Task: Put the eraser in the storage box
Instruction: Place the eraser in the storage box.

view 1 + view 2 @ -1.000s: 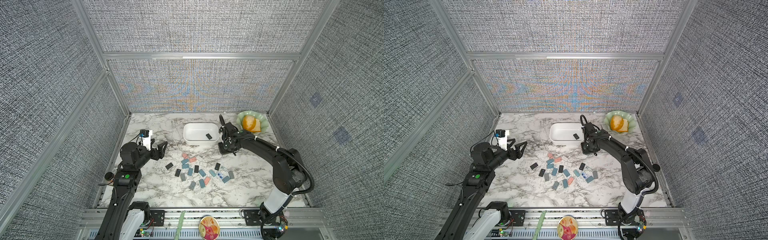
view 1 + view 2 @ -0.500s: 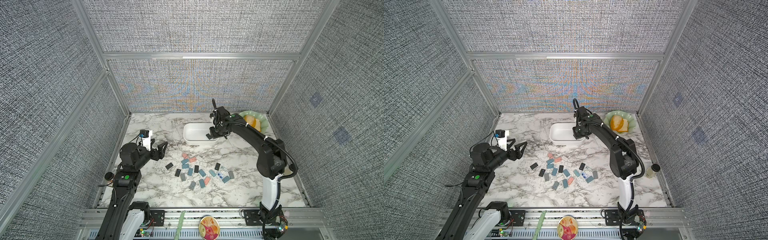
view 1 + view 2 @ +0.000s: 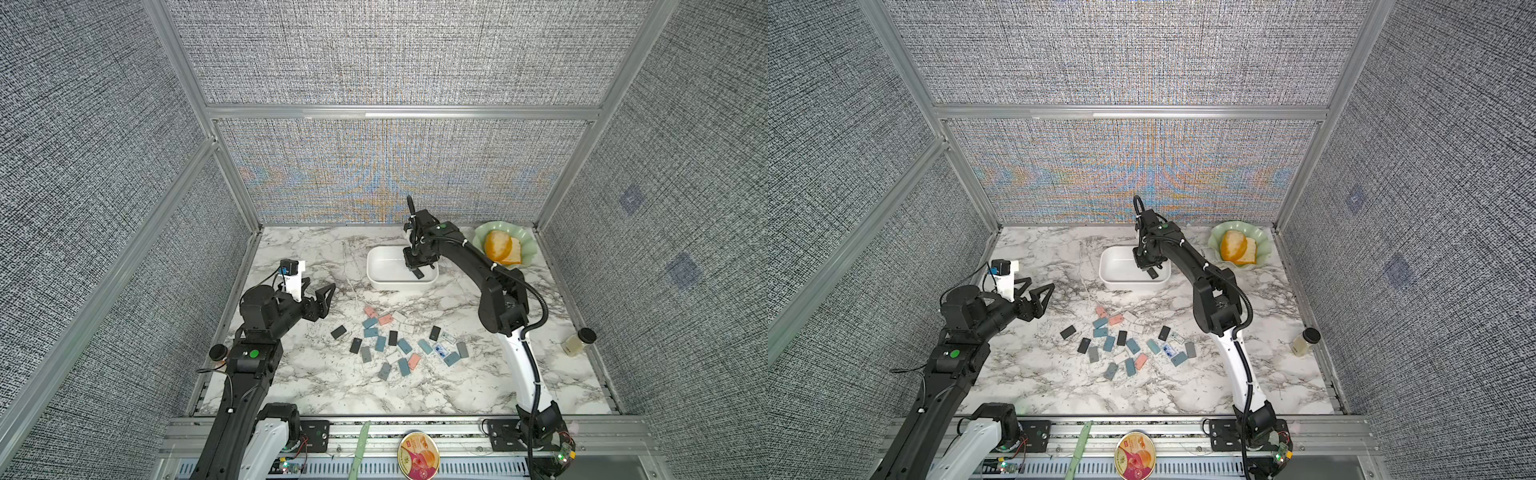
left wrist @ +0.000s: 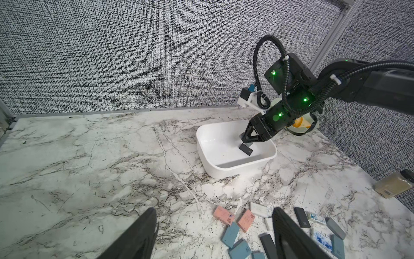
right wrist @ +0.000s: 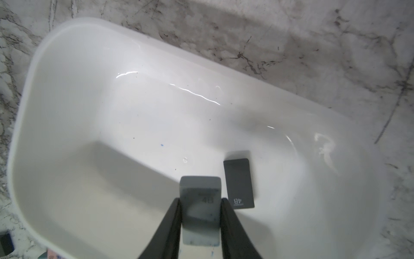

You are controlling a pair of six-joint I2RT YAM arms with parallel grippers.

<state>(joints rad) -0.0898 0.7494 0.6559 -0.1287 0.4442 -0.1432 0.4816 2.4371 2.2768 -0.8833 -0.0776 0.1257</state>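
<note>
Basically at the drop point. The right tool is clamped on a grey eraser by its two long sides, hanging over the inside of the storage box. It sits off-centre, toward one end and near a long wall. Nothing shows the eraser touching the box floor.

Risks from here, as a judgement:
- Rubber on the pads: it may cling to one finger when the jaws part, then ride out of the box when the arm pulls back.
- Low walls plus the off-centre spot: a release from too high could bounce it over the rim onto the desk.
- A dark eraser lies flat on the box floor just beside the held one. Landing on its edge could tip or kick the grey one sideways.
- Going lower to be safe risks a fingertip hitting the dark eraser or nudging the light box.

Look of the eraser: a grey-blue rectangular block with rounded corners. A faint dark print on the face reads like "4B", and there are speckled smudges toward the gripped end. The top part pokes out past the fingertips. It looks soft and matte, slightly blurred in the wrist view.

The left tool is spread wide, holds nothing and is parked well away over the desk. The loose eraser pile lies between the arms, untouched.
</note>
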